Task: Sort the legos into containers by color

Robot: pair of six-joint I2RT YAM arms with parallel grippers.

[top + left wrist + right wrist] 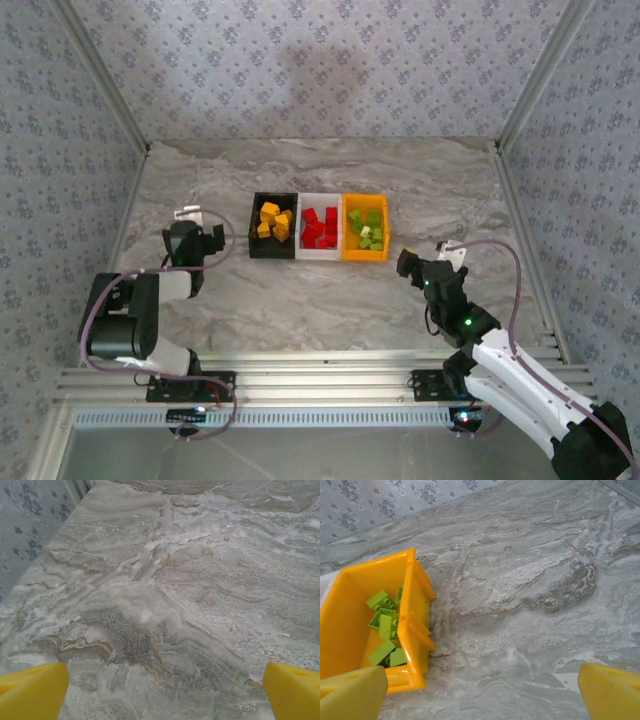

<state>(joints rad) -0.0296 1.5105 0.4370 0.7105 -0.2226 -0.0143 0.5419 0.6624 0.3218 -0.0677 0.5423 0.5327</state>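
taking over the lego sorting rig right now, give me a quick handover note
Left pincer: open, empty, over bare table left of the black bin.
Right pincer: open, empty, right of the orange-yellow bin.
Bins stand in a row: black bin holds orange-yellow legos, white bin red legos, orange-yellow bin lime green legos.
Done: every lego in view sits in a bin, one color each.
Left: nothing obvious; probably just a check for strays.

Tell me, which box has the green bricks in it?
The orange-yellow bin at the row's right end, nearest the right claw, holds the green bricks. The black bin holds orange-yellow bricks, the white bin red bricks.
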